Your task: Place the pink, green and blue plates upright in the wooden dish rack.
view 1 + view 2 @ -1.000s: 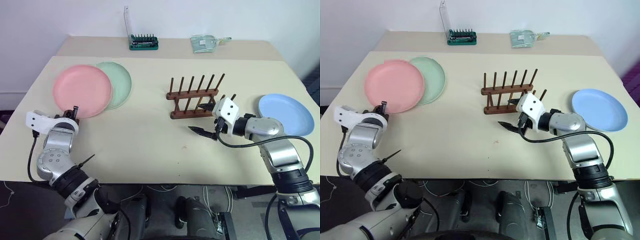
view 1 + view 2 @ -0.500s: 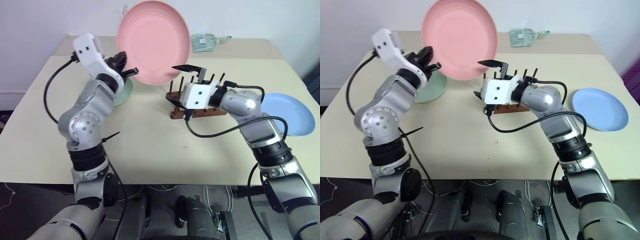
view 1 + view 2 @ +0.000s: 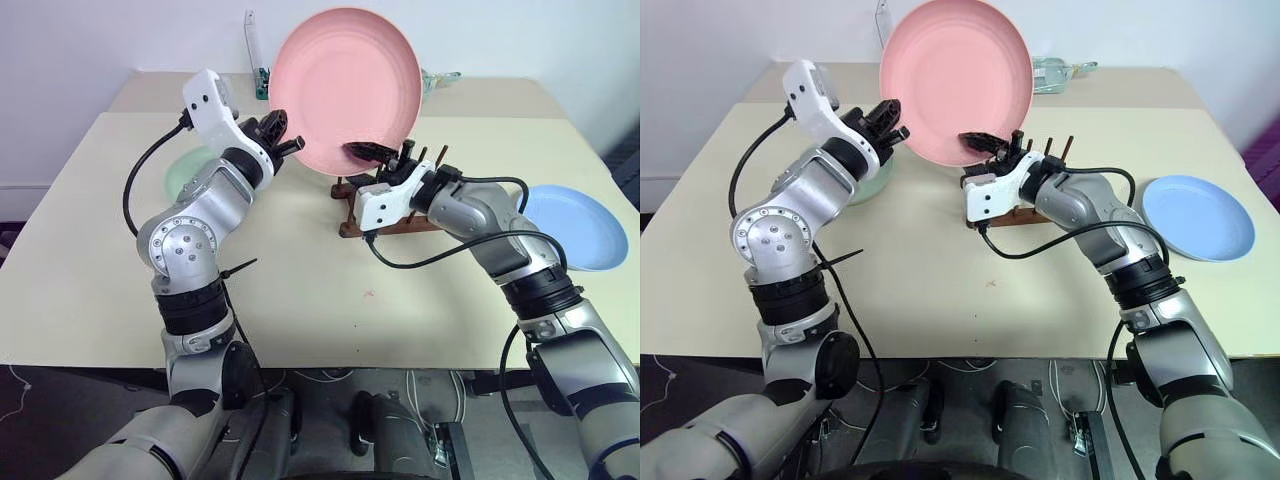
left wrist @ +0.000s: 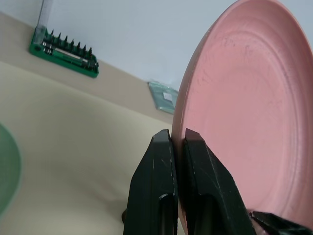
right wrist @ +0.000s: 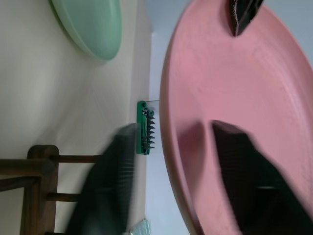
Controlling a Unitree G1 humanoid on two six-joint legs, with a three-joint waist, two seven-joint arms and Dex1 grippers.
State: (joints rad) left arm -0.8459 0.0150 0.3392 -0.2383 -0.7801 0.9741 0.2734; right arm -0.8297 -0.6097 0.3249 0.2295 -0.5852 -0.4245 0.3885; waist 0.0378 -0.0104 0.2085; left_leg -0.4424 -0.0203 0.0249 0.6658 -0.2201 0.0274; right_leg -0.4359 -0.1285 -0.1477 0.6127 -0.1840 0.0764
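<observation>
Pink plate [image 3: 345, 90] is now off the table, upright in the air above the wooden dish rack [image 3: 392, 205], uncovering the green plate [image 3: 188, 168]. Left gripper [image 3: 283, 146] pinches its left rim. Right gripper [image 3: 375, 152] has risen from the table to its lower edge, fingers straddling the rim.

I see the table [image 3: 300, 290] carrying the rack [image 3: 392, 222], green plate [image 3: 186, 168] to its left, blue plate [image 3: 580, 226] to its right.
</observation>
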